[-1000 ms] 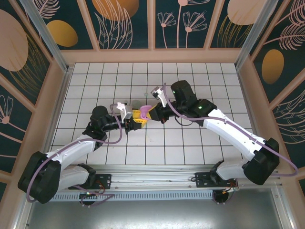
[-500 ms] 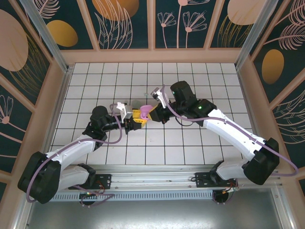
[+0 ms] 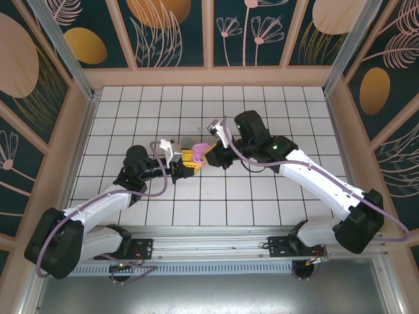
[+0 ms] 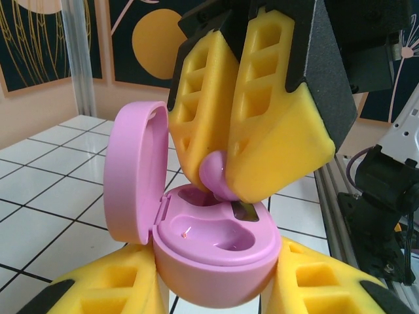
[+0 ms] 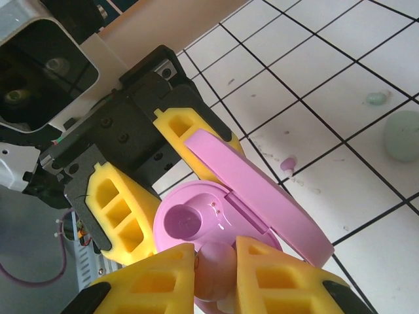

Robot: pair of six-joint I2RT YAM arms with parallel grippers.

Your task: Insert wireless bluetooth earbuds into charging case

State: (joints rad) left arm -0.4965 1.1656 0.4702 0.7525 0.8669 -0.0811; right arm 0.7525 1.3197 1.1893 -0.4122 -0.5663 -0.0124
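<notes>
Shows, from above, the left gripper (image 3: pixel 185 165) and the right gripper (image 3: pixel 208 156) nose to nose over the middle of a white tiled table (image 3: pixel 262 196).

Clamps an open pink charging case (image 4: pixel 216 255) by its base between the yellow fingers (image 4: pixel 98 294) of the left gripper, drawn in snug on either side. Keeps the case upright, with the lid (image 4: pixel 134 176) swung up on the left of the left wrist view and the wells facing up.

Pinches a pink earbud (image 4: pixel 218 175) between the yellow fingertips of the right gripper, closed nearly together on it from above. Places that earbud directly over the case, with the lower end at the mouth of the far well; cannot tell whether touching.

Shows on the tiles beyond, in the right wrist view, a small pink piece (image 5: pixel 288 163), a small mint piece (image 5: pixel 376 98) and part of a larger mint oval (image 5: pixel 400 134) at the frame edge.
</notes>
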